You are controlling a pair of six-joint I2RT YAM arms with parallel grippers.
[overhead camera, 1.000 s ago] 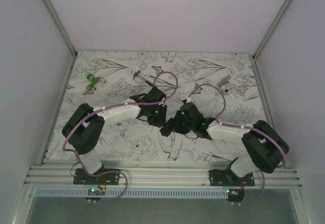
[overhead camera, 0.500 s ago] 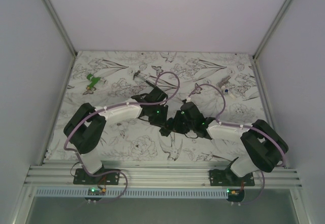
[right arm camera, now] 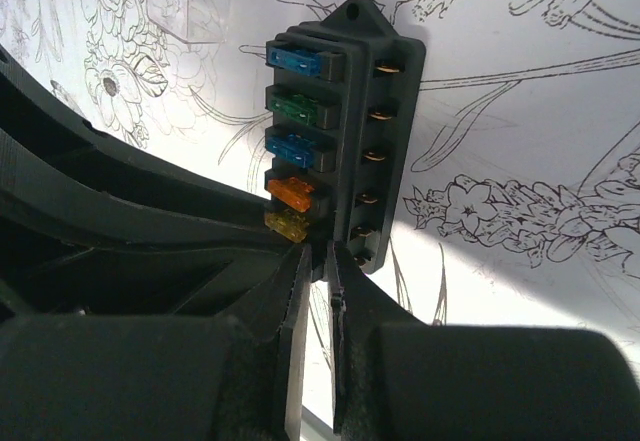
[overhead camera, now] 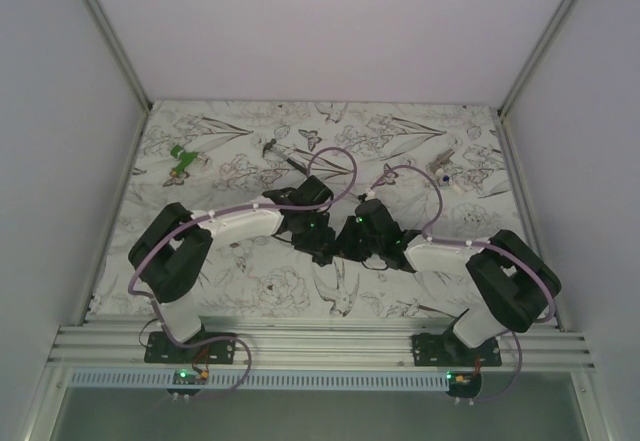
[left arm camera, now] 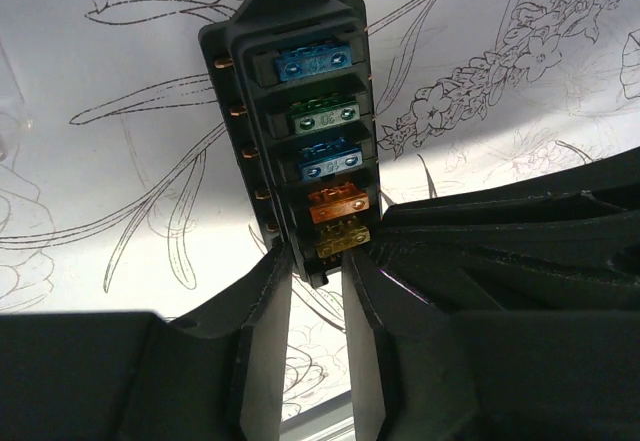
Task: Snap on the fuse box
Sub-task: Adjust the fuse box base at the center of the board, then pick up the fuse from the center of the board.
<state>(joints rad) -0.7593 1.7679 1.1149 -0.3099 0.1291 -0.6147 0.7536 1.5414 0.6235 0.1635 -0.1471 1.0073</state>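
Black plastic, the fuse box [left arm camera: 295, 111] stuck out from my fingers over the middle of the flowered bench [left arm camera: 120, 161], its row of blue, green, blue, orange and yellow fuses [left arm camera: 325, 161] showing. My left fingers [left arm camera: 290, 261] were clamped on either side of its near end. My right fingers [right arm camera: 303, 261] were almost together at that same end; I could not tell whether they gripped it. Well apart, a green piece [overhead camera: 182, 161] lay near the bench's far left corner.
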